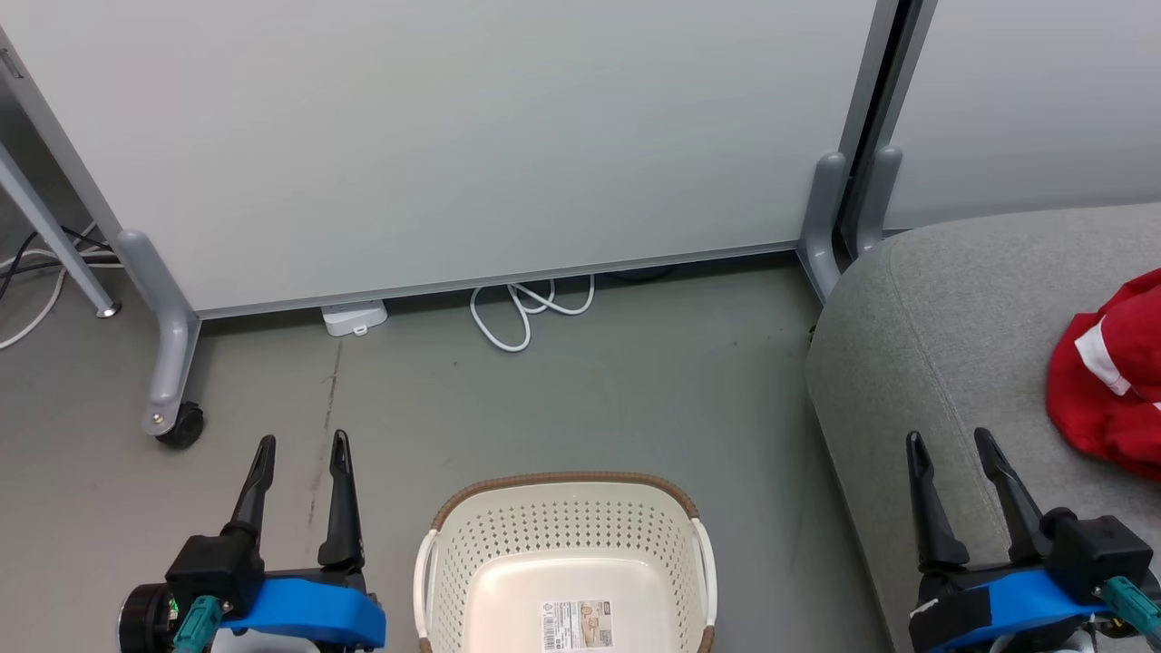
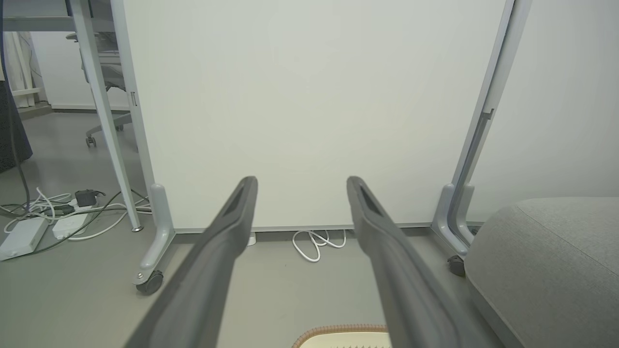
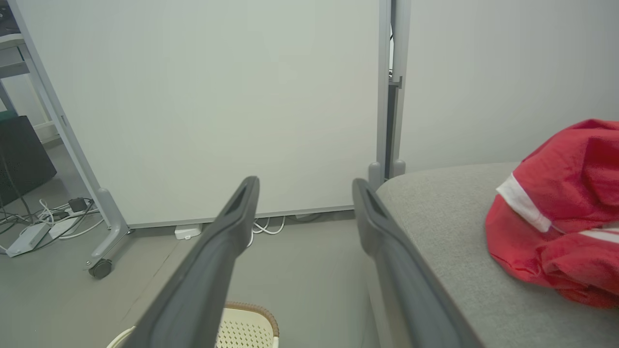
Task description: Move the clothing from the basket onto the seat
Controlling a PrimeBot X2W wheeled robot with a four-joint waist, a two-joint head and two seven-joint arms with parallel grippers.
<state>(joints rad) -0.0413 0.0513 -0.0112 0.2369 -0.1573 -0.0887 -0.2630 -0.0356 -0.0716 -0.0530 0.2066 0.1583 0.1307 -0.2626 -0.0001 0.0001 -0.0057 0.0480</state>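
Note:
The cream perforated basket (image 1: 564, 553) with a brown woven-look rim stands on the floor at the bottom centre, holding nothing but a barcode sticker (image 1: 577, 624) on its base. Red clothing (image 1: 1108, 374) with white trim lies bunched on the grey seat (image 1: 943, 326) at the right edge. My left gripper (image 1: 301, 446) hovers open over the floor left of the basket. My right gripper (image 1: 952, 443) is open above the seat's front left part, left of the clothing (image 3: 563, 212). A sliver of basket rim (image 2: 338, 331) shows between the left fingers.
A white partition panel (image 1: 453, 136) on grey wheeled legs (image 1: 168, 363) stands behind the basket. A white cable loop (image 1: 521, 313) and a power block (image 1: 354, 317) lie at its foot. More cables and power strips (image 2: 43, 222) lie at the far left.

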